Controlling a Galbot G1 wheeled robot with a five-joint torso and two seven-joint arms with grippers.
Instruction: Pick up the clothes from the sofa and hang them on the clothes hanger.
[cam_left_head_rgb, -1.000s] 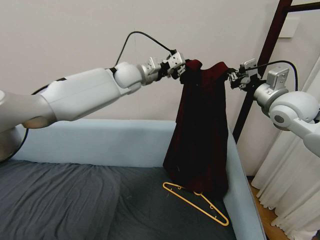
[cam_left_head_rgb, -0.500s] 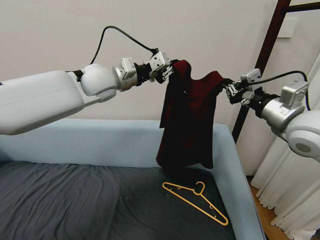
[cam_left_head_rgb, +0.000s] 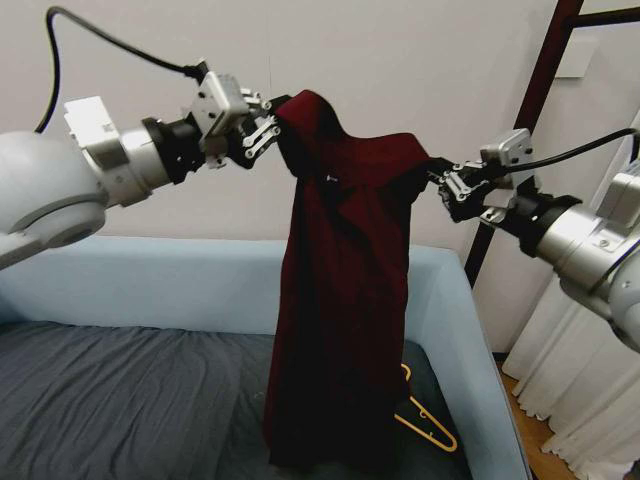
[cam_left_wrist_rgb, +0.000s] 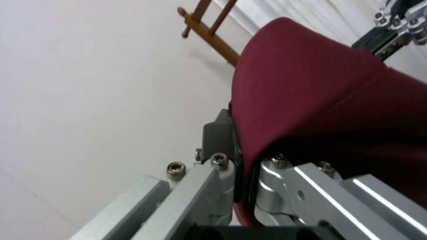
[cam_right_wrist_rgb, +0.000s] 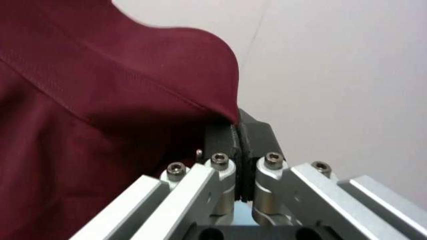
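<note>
Up front on the head camera, you've got the dark red garment (cam_left_head_rgb: 345, 290) strung out in the air between both arms, above the sofa (cam_left_head_rgb: 150, 285). Your left pincer (cam_left_head_rgb: 270, 125) is clamped on one shoulder, up high. Your right pincer (cam_left_head_rgb: 438, 183) nips the other shoulder lower down, so the top edge slopes. The hem drops toward the seat, and I can't tell whether it brushes the cushion. A yellow hanger (cam_left_head_rgb: 432, 428) lies on the seat, partly hidden behind that hem. A dark rack (cam_left_head_rgb: 540, 95) stands past the sofa's end, behind your right arm.

Count it up: one garment, one hanger, one rack, two pincers, both loaded.

Over to the left wrist camera: the fingers are squeezed narrow on a fold of red cloth, which runs away toward the right pincer (cam_left_wrist_rgb: 377, 36) farther off.

Right wrist camera now: the pads are pressed together on the cloth's corner, and the garment fills the side next to them.

My read is that the pick-up is done and you're in the laying-down stage. The next move calls for both grips to stay firm and the cloth to stay spread as you lower it to the seat.
</note>
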